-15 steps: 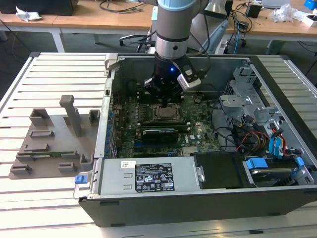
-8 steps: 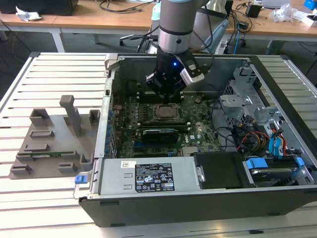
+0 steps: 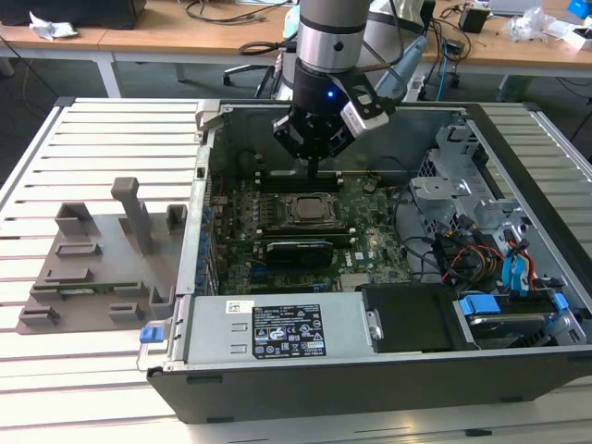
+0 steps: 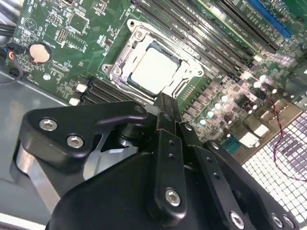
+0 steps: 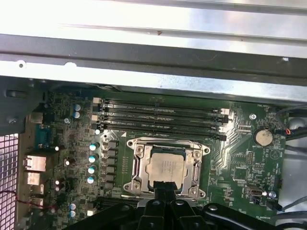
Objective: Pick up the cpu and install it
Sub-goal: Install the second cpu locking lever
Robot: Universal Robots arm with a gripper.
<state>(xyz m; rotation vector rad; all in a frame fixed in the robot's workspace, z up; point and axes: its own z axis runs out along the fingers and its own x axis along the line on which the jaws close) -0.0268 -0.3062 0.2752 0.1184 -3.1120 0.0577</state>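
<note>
We log the arm over the open PC case point(image 3: 518, 125), which lies on a slatted table point(image 3: 92, 166). Gripper point(image 3: 313, 169) hangs just above the motherboard point(image 3: 370, 240), at the far edge of the socket frame point(image 3: 305, 209). Jaws look drawn together into one narrow tip, nothing betw. them as far as we can see; in both wrist views the tip point(image 4: 165, 103) sits right at the socket's edge.

Cpu point(image 4: 154, 72) lies flat inside the socket frame point(image 4: 156, 60), silvery top up, approx. square w/ the frame, metal bracket around it; also seen in the first wrist view point(image 5: 165, 168). Whether the tip touches the frame we can't tell.

Empty RAM slots point(image 5: 160, 115) run parallel beside the socket. Coin cell point(image 4: 39, 52) sits well apart from it. Grey fixture block point(image 3: 102, 259) rests on the table on the exterior view's left, outside the case. Power supply point(image 3: 277, 330) along the near side.
</note>
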